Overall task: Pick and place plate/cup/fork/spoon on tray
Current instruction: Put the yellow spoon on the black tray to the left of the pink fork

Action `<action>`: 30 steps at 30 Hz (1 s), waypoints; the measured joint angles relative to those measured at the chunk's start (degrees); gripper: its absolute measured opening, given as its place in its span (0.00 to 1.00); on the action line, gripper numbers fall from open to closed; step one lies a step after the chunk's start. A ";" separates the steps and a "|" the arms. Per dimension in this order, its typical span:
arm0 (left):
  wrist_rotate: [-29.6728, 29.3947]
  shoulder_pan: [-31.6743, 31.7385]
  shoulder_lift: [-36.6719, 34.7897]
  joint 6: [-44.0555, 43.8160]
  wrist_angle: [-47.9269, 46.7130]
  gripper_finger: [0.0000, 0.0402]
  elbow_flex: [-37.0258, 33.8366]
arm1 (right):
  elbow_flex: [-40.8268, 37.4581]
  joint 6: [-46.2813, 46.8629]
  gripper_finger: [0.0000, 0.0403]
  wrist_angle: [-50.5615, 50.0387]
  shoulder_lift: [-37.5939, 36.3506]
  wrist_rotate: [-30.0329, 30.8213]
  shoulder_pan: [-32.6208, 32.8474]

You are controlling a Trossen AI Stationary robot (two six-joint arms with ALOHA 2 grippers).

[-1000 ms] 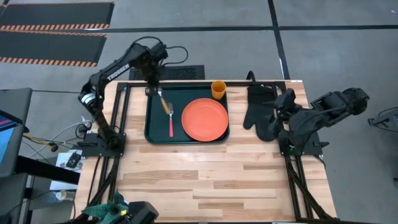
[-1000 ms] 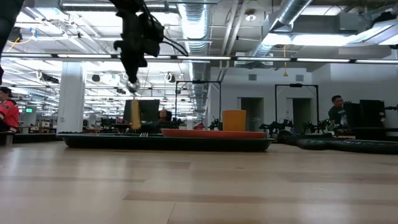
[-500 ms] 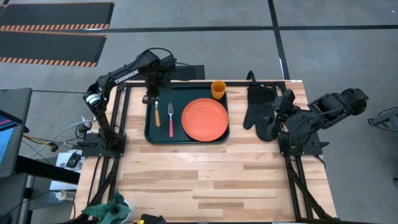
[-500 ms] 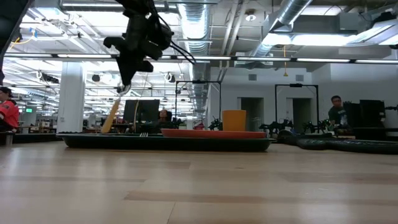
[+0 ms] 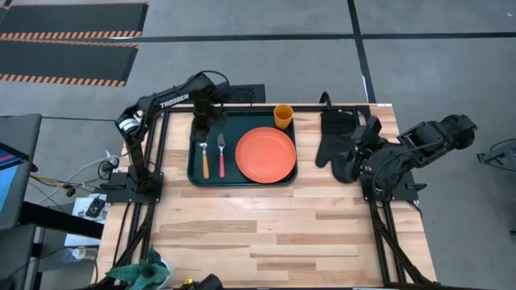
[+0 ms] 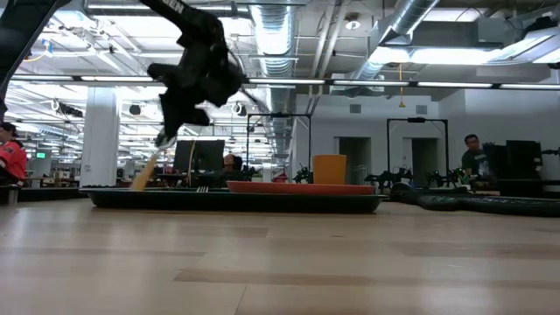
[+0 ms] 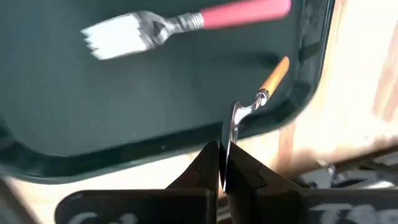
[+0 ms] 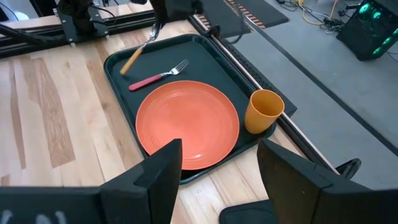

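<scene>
The dark green tray (image 5: 242,179) lies at the table's far middle. On it are the orange-red plate (image 5: 264,153), the red-handled fork (image 5: 221,155) left of the plate, and the orange-yellow cup (image 5: 283,115) in its far right corner. My left gripper (image 5: 201,131) is over the tray's left part, shut on the yellow-handled spoon (image 5: 205,163), left of the fork. My right gripper (image 8: 217,180) is open and empty at the table's right side, beside the mitt. My left gripper pinches the spoon's metal bowl (image 7: 232,127) between its two fingertips, with the bowl edge-on to the wrist camera. The fingers come from above, slanting toward the near edge. The yellow handle (image 6: 143,172) slants down from the fingers toward the tray floor; its end shows inside the tray rim.
A black oven mitt (image 5: 337,145) lies right of the tray, between it and my right arm. Bare wood (image 5: 266,234) fills the table's near half. People show in the room beyond the table (image 6: 473,153).
My left gripper has gone down and a little toward the near edge, tipping over. The spoon, which hung below the fingers and lay slantwise, has swung round; its handle now points to the near edge, parallel to the fork, and is lowered to the tray.
</scene>
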 joint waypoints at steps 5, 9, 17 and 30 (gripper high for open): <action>0.07 0.50 0.00 0.24 2.05 0.00 -6.58 | 0.00 -0.02 0.58 0.00 0.00 0.00 0.00; 1.12 0.59 0.00 0.74 4.24 0.00 -9.74 | 0.01 -0.04 0.58 -0.02 0.00 0.02 0.00; 1.36 0.63 -0.07 1.85 9.77 0.00 -10.90 | 0.01 -0.04 0.58 0.00 0.00 0.02 0.00; 2.08 1.83 -0.07 -3.30 13.52 0.00 -10.88 | 0.00 -0.20 0.58 0.00 0.00 0.07 0.00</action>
